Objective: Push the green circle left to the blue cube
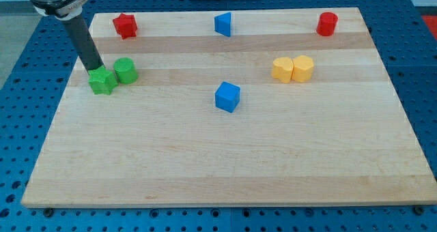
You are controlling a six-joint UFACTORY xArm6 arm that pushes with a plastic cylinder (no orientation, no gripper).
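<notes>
The green circle, a short green cylinder block [125, 70], stands on the wooden board [225, 170] near the view's left edge, touching a green star-shaped block [102, 81] on its left. My tip [95, 69] rests at the star's upper edge, just left of the cylinder; being a bare rod, it grips nothing. The blue cube [227, 97] sits near the board's middle, well apart to the view's right. Farther off lie a red star-shaped block [125, 25], a blue triangular block [222, 24], a red cylinder [327, 24] and two touching yellow blocks [293, 69].
</notes>
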